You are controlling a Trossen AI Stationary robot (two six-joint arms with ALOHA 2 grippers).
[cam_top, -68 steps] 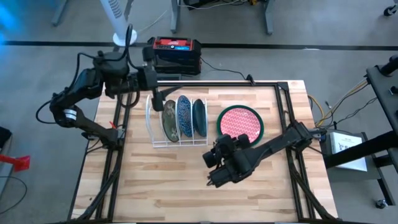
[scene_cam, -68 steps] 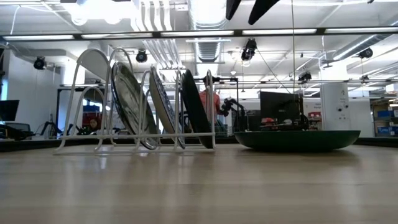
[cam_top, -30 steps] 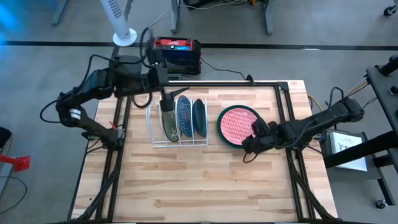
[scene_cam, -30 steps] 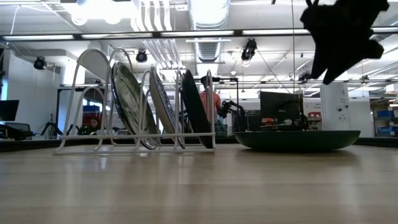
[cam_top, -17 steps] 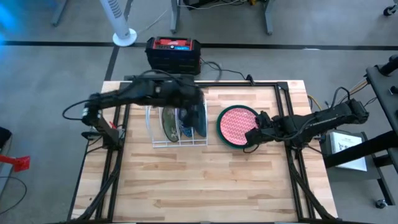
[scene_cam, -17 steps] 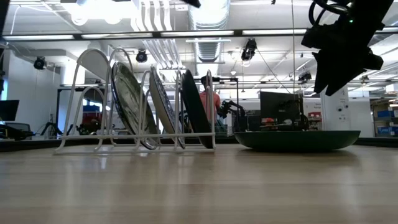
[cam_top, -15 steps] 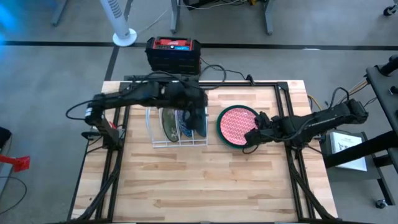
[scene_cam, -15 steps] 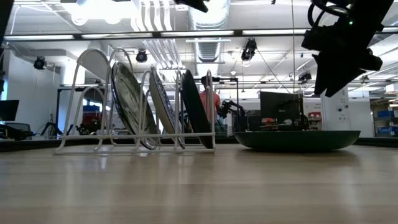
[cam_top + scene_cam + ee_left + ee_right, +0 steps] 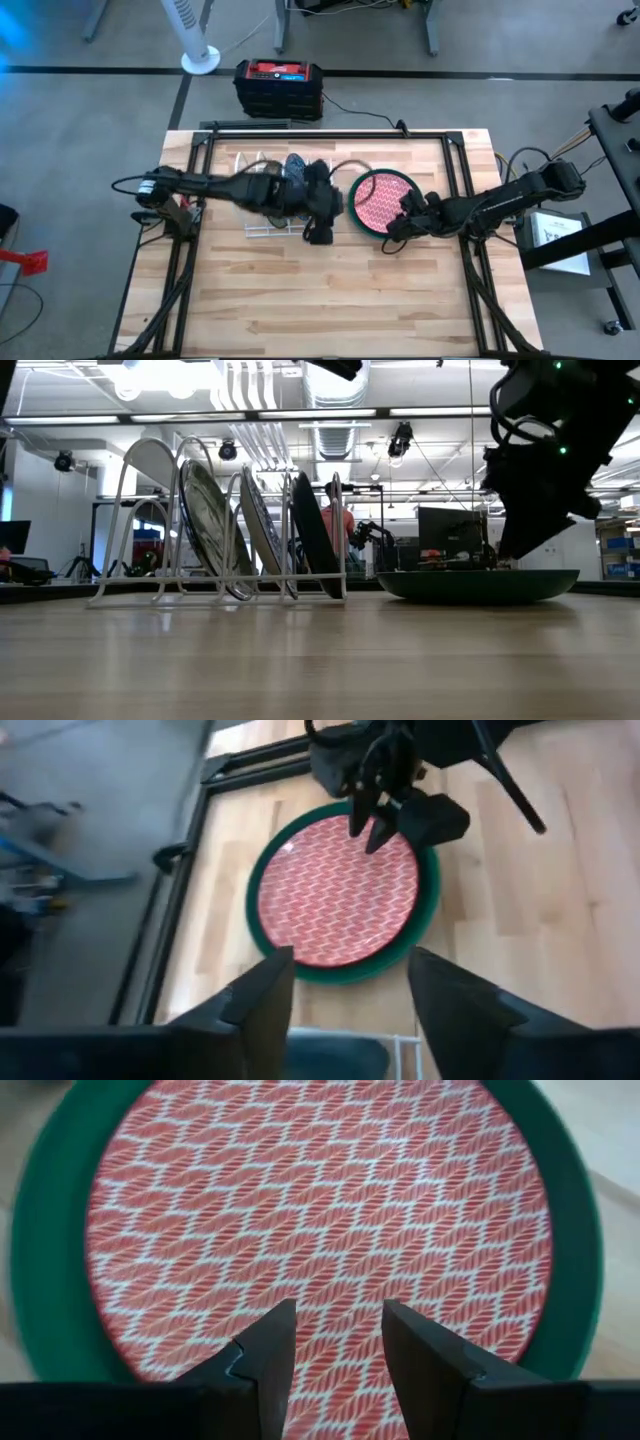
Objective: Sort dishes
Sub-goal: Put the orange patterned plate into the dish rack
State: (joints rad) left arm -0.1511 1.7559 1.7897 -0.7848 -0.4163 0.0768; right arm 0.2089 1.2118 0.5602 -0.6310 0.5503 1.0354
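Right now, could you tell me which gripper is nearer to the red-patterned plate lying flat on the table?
The right gripper: it hangs at the red-patterned plate's edge, fingers apart over its red face. The left gripper sits off the plate's other side, by the white rack.

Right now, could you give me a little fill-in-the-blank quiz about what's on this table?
1. The red-patterned plate lies flat and has a ____ rim.
2. The other plates stand on edge in a white wire ____.
3. The right end effector hangs over the red-patterned plate's ____.
4. The table top is made of ____.

Missing words: green; rack; edge; wood
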